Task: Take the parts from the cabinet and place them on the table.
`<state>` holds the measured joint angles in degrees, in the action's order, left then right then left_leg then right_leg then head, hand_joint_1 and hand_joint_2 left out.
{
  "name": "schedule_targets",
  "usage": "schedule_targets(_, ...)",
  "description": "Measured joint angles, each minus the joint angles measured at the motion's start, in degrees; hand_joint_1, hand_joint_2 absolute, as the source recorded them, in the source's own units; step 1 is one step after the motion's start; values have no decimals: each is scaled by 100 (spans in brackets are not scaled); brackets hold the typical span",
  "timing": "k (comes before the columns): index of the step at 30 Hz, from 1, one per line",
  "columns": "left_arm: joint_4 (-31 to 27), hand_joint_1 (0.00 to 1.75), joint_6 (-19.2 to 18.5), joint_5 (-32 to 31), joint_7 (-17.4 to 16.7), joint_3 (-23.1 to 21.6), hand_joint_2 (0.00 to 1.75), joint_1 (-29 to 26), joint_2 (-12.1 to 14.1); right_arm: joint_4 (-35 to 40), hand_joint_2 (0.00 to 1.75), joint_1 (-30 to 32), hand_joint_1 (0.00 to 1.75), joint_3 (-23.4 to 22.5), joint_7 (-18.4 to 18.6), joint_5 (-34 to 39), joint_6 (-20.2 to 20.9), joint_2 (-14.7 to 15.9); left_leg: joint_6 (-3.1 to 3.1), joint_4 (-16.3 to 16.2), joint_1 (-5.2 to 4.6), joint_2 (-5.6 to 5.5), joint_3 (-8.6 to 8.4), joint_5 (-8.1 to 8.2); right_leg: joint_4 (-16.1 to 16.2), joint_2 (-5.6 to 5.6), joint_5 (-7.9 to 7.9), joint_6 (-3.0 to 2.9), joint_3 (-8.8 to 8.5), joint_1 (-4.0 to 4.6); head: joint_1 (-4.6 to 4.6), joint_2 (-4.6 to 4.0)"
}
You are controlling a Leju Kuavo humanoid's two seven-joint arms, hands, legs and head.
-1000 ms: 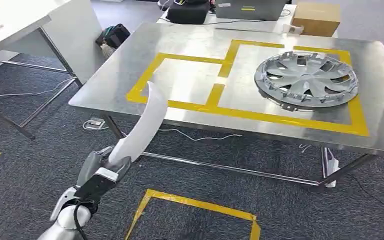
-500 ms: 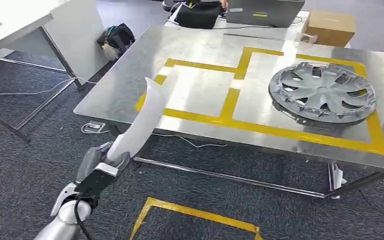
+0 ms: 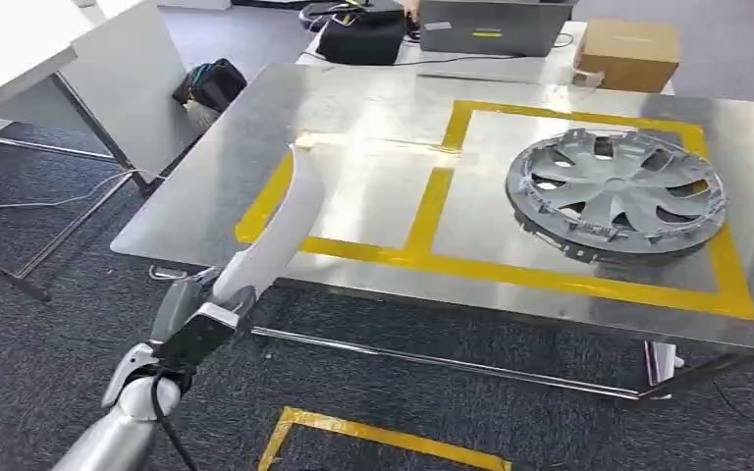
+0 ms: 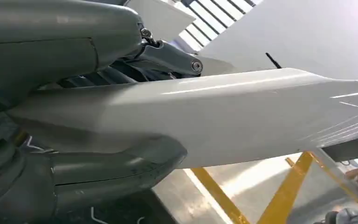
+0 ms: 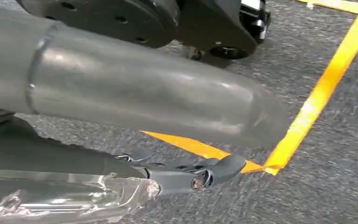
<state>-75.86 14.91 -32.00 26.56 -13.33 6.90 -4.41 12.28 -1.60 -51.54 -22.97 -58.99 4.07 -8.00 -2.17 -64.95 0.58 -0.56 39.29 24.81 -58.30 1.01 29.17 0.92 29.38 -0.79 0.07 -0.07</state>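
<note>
At the far left stands the corner of a white side table [image 3: 20,39] on grey carpet, with a dark bag [image 3: 211,83] on the floor beside it. Next comes the left hand [image 3: 196,319], low in front of the table edge, its fingers wrapped around the thick end of a long, curved white plastic part [image 3: 280,231]; the left wrist view shows the thumb [image 4: 121,163] pressing under the part and darker fingers over it. The part rises up and forward, its tip over the near left portion of the shiny steel table [image 3: 206,196], above the left yellow-taped rectangle [image 3: 353,186].

Further right, a silver plastic hubcap [image 3: 617,191] already lies inside the right taped rectangle. Behind the table sit a black case [image 3: 361,39], a laptop [image 3: 491,25] and a cardboard box [image 3: 628,49].

The right hand [image 5: 200,172] hangs over the carpet and yellow floor tape [image 5: 326,84], its fingers held out nearly straight with nothing between them.

The hold is at one end only, so the long part could pivot or slip as it comes down. The hand sits below the tabletop, so it may strike the table edge, and a swing to the right could knock the hubcap.
</note>
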Motion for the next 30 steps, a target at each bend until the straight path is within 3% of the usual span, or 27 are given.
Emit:
schedule_targets(1, 43, 175, 7, -28, -4, 0, 175, 40, 7, 0, 0, -3, 0, 2, 0, -2, 0, 0, -15, 458, 15, 13, -163, -321, 3, 0, 64, 43, -53, -4, -2, 0)
schedule_targets(2, 113, 175, 13, -41, -4, -2, 175, 87, 11, 0, 0, -15, 0, 2, 4, -6, -2, 4, -21, 613, 9, 26, -214, -178, -28, 7, 133, 94, -128, 20, -17, 0)
schedule_targets(3, 155, 175, 15, -57, -20, -7, 175, 133, 6, 0, 0, -38, 0, 2, 9, -11, -2, 2, 72, 635, 4, 38, -230, -61, 0, 2, 172, 133, -53, 43, -44, 0)
schedule_targets(6, 223, 175, 35, -85, -28, -9, 175, 156, 13, 0, 0, -31, 0, 4, 13, -20, 0, 4, 183, 666, 23, 6, -312, -102, 81, -6, 218, 215, -226, 35, 2, 0)
schedule_targets(7, 240, 175, 37, -85, -28, -9, 175, 159, 13, 0, 0, -30, 0, 4, 11, -17, -2, 4, 217, 675, 22, 10, -368, -85, -6, -34, 237, 241, -189, 24, 0, 0)
schedule_targets(8, 256, 175, 46, -85, -28, -11, 175, 185, 13, 0, 0, -48, 0, 7, 9, -17, -2, 4, 255, 674, 18, 10, -400, -53, -354, -56, 246, 251, 0, 26, 17, 0)
schedule_targets(9, 271, 175, 48, -85, -28, -15, 175, 204, 11, -2, 0, -59, 0, 9, 7, -20, 0, 2, 281, 674, 10, 11, -419, -24, -814, -57, 329, 266, 299, 27, 33, 0)
schedule_targets(11, 302, 175, 52, -90, -28, -24, 175, 206, 11, -13, 0, -39, 0, 26, 9, -22, 7, 2, 309, 674, -12, 8, -483, 68, -1630, -57, 723, 262, 917, 29, 42, 0)
schedule_targets(12, 325, 175, 59, -109, -28, -26, 175, 204, 11, -15, 0, -24, 0, 33, 11, -24, 4, 2, 314, 674, -19, 4, -535, 113, -1750, -56, 820, 256, 1083, 32, 37, 0)
schedule_targets(13, 352, 175, 72, -155, -28, -26, 175, 207, 13, -17, 0, -11, 0, 37, 15, -30, 4, 2, 313, 674, -24, -9, -615, 172, -1648, -56, 771, 251, 1158, 37, 42, 0)
schedule_targets(14, 372, 175, 74, -206, -31, -35, 175, 216, 13, -20, 0, -7, 0, 44, 15, -37, 4, 2, 308, 674, -25, -13, -707, 236, -1346, -56, 566, 231, 1119, 38, 44, 0)
schedule_targets(15, 396, 175, 81, -265, -50, -57, 175, 241, 11, -20, 0, -9, 0, 48, 17, -50, 4, 2, 296, 674, -26, -13, -800, 297, -926, -56, 260, 208, 1017, 40, 41, 0)
schedule_targets(17, 485, 175, 87, -405, -98, -131, 175, 344, 15, -33, 0, -6, 0, 50, 20, -63, 7, 2, 258, 673, -34, -16, -929, 417, -182, -74, -592, 158, 867, 47, 50, 0)
schedule_targets(18, 548, 175, 92, -498, -140, -173, 175, 399, 11, -42, 0, -23, 0, 55, 37, -70, 11, 0, 224, 677, -43, -32, -962, 458, -194, -86, -373, 138, 846, 67, 46, 0)
schedule_targets(19, 577, 175, 103, -571, -184, -206, 175, 442, 11, -42, 0, -41, 0, 59, 42, -85, 15, 0, 169, 710, -34, -33, -965, 496, -197, -73, -433, 101, 767, 95, 33, 0)
schedule_targets(20, 614, 175, 103, -647, -188, -247, 175, 481, 11, -42, 0, -43, 0, 68, 42, -90, 15, 2, 127, 668, -29, -30, -1029, 467, -157, -74, -457, 56, 834, 105, 42, 0)
schedule_targets(21, 644, 175, 105, -719, -192, -293, 175, 536, 9, -42, 0, -50, 0, 79, 39, -103, 15, 2, 103, 681, -24, -27, -1059, 458, -151, -65, -469, 23, 715, 105, 39, 0)
schedule_targets(23, 717, 175, 105, -831, -223, -381, 175, 650, 4, -42, 0, -74, 0, 96, 41, -120, 18, 4, 52, 340, -24, -11, -877, 439, -93, -55, -446, -32, 587, 63, 26, 0)
schedule_targets(24, 765, 175, 107, -876, -227, -424, 175, 710, 4, -39, 0, -87, 0, 98, 39, -122, 17, 4, 25, -39, -19, -11, -638, 515, -82, -55, -418, -63, 552, 63, 19, 0)
schedule_targets(26, 848, 175, 107, -977, -254, -491, 175, 744, 2, -42, 0, -115, 0, 105, 44, -133, 33, 4, -6, -769, -15, -11, -89, 877, -82, -43, -337, -91, 488, 65, 20, 0)
schedule_targets(27, 883, 175, 105, -1048, -277, -535, 175, 745, 4, -42, 0, -114, 0, 107, 52, -140, 41, 4, -13, -930, -16, -11, 96, 1005, -82, -31, -294, -94, 445, 66, 17, 0)
schedule_targets(28, 920, 175, 105, -1121, -321, -575, 175, 752, 7, -42, 0, -113, 0, 107, 54, -146, 61, 4, -8, -891, -17, -11, 182, 980, -82, -15, -242, -92, 391, 67, 17, 0)
schedule_targets(29, 955, 175, 105, -1191, -372, -610, 175, 778, 4, -42, 0, -100, 0, 107, 63, -153, 79, 4, 16, -672, -20, -11, 178, 783, -82, -5, -189, -85, 319, 67, 17, 0)
schedule_targets(30, 994, 175, 105, -1298, -404, -662, 175, 814, 2, -42, 0, -99, 0, 107, 63, -153, 94, 2, 46, -285, -25, -11, 90, 461, -83, -4, -163, -78, 241, 67, 17, 0)
